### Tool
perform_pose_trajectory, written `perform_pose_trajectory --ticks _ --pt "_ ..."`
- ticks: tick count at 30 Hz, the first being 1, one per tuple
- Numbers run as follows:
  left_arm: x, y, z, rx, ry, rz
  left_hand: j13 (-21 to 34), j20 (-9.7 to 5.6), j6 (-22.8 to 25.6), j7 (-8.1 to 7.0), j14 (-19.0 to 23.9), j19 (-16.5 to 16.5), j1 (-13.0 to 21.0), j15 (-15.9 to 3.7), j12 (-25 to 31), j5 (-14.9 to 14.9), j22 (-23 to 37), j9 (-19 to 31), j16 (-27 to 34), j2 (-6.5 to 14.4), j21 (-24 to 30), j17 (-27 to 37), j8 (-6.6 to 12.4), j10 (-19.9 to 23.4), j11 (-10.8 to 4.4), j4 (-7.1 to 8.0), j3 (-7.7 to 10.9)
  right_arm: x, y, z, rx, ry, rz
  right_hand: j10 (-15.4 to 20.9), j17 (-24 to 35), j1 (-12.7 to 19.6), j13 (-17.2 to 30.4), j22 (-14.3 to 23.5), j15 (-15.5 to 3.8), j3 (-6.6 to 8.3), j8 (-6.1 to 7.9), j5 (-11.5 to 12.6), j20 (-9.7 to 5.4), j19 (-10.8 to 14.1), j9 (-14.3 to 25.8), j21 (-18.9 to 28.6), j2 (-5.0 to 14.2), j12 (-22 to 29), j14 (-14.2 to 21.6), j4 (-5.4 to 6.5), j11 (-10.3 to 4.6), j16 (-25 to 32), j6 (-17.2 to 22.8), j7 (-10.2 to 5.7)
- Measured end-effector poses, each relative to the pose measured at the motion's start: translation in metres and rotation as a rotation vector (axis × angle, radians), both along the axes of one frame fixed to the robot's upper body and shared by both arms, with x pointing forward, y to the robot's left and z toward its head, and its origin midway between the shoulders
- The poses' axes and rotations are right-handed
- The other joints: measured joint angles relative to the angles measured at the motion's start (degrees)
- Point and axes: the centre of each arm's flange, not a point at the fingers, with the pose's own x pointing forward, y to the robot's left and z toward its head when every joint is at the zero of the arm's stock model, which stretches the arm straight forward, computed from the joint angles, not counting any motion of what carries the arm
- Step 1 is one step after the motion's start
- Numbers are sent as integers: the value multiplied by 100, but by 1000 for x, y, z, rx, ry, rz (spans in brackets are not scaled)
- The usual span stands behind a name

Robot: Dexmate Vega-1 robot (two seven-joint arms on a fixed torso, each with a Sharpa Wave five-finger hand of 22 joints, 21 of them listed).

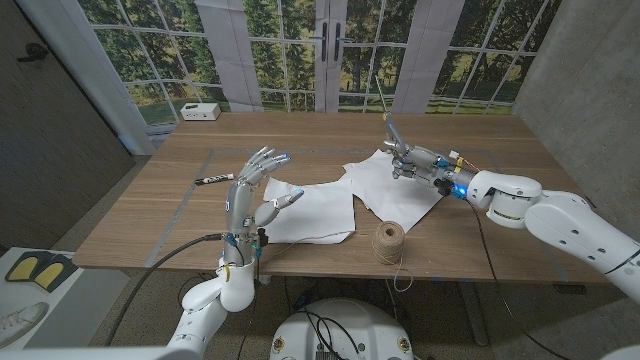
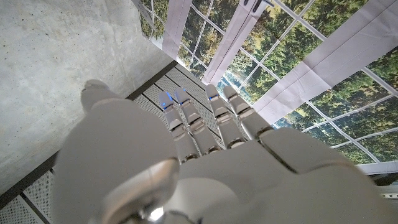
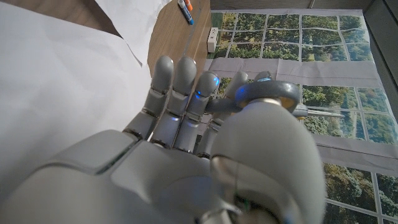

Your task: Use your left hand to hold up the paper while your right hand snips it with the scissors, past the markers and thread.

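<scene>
White paper lies on the table, with one part to the right of my left hand and another under my right hand; it also shows in the right wrist view. My left hand is raised above the table's left side, fingers spread, holding nothing. My right hand hovers over the right part of the paper and grips the scissors, their blades pointing up and away. The scissors' grey handle loop sits around my fingers.
A ball of brown thread stands near the front edge, right of the paper. A black marker lies left of my left hand, and a marker shows beyond the paper. A white box sits at the far left corner.
</scene>
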Motion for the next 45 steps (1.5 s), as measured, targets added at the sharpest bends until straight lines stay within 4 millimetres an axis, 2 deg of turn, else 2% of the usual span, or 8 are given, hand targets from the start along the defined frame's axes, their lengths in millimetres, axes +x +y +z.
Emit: perform_pose_trajectory --ticks 6,7,19,24,34,36,40,45 --pt "0 0 0 -2 0 2 0 0 0 0 7 0 0 7 0 -34 0 0 0 0 0 0 0 0 0 0 0 2 2 -11 52 18 13 0 -64 -16 -157 -39 30 -6 0 0 0 0 -23 39 15 -77 -31 -6 0 0 0 0" --pt "-2 -1 1 -3 -5 1 0 0 0 0 7 0 0 7 0 -34 0 0 0 0 0 0 0 0 0 0 0 -2 4 -4 86 -11 46 0 -67 -17 -143 -55 30 -6 0 0 0 0 -25 39 16 -77 -31 -6 0 0 0 0" --pt "-7 4 2 -17 -16 24 2 0 17 -19 0 0 -1 2 0 -79 0 19 0 1 0 7 28 -162 26 0 0 -4 6 -9 169 -27 91 0 -146 -23 -230 -224 60 12 0 -24 7 -135 -107 88 22 -65 -124 -39 0 22 0 0" --pt "-9 9 5 -36 -32 35 15 0 -284 -5 -151 0 -84 -1 0 -79 0 9 0 -8 0 14 -21 -442 32 0 0 -5 7 -13 192 -25 95 0 -146 -23 -263 -252 60 29 0 -24 -7 -177 -102 88 22 -65 -124 -23 0 44 -1 0" --pt "-12 21 9 -90 -57 64 14 0 -446 -9 -231 0 -137 18 0 -78 3 12 0 0 0 13 -21 -567 11 0 0 -8 5 -16 254 -39 98 0 -199 -22 -319 -304 60 29 0 -24 11 -195 -93 127 22 -65 -185 -22 0 106 0 0" --pt "-12 19 8 -79 -58 58 14 0 -496 -11 -230 0 -193 18 -22 -78 12 9 0 57 0 13 -22 -615 12 28 28 -9 5 -19 259 -34 96 0 -199 -21 -344 -315 60 29 0 -24 11 -194 -90 128 22 -66 -185 -22 0 106 0 0" --pt "-13 22 8 -91 -62 65 14 0 -721 -18 -230 0 -99 18 -66 -78 12 9 0 380 0 13 -105 -834 13 53 155 -10 3 -23 276 -31 95 -1 -226 -21 -363 -397 67 31 0 -24 9 -196 -107 127 21 -66 -191 -20 1 128 0 0" --pt "-11 26 6 -120 -54 81 14 0 -798 -1 -291 0 -82 19 -66 -78 12 10 0 415 0 12 -105 -902 21 49 159 -12 2 -21 307 -55 109 -1 -225 -21 -397 -489 71 36 0 -24 11 -257 -124 110 21 -66 -236 -14 1 150 0 0"
